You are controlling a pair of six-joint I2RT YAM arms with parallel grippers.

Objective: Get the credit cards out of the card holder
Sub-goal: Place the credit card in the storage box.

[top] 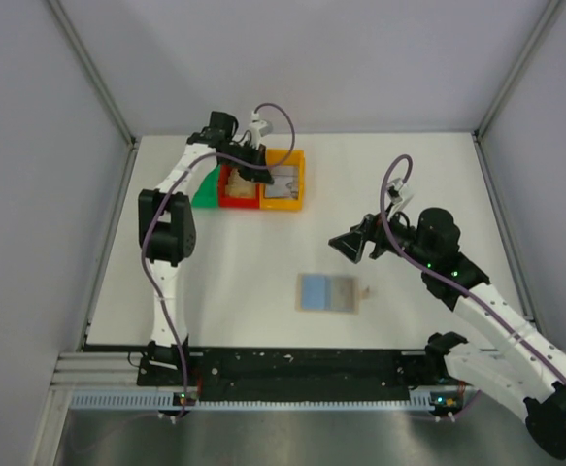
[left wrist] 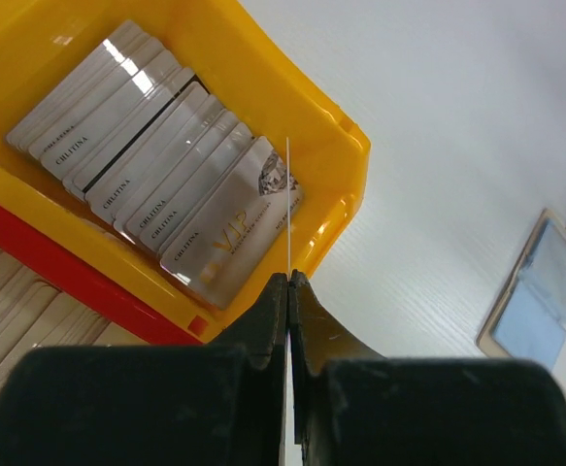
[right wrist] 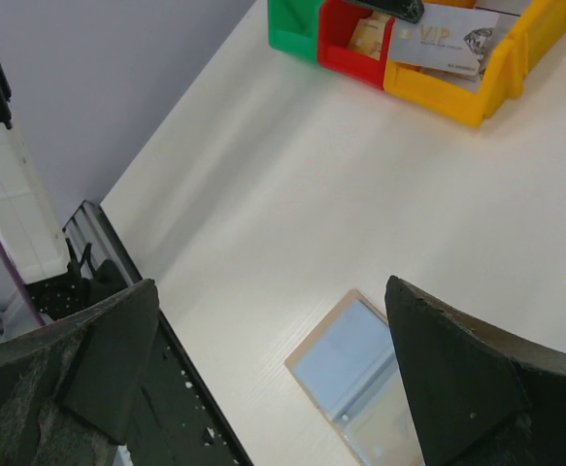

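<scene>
Lettering "CHLITINA" reads only in the left wrist view, on grey credit cards [left wrist: 156,165] stacked in the yellow bin [left wrist: 341,146]; the front one says "VIP"; above that bin the left gripper [left wrist: 289,282] pinches one thin card [left wrist: 288,194] edge-on; the top view shows the right gripper [top: 346,248] spread, well apart from the bin, and the card holder [top: 329,293] lying open on the tabletop [top: 244,252], also well apart from it.

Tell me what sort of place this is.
Probably a robot test cell in a lab: a white table boxed in by plain grey panels, a left arm and right arm bolted to a black rail at its near edge, and a yellow bin stacked with cards.
</scene>
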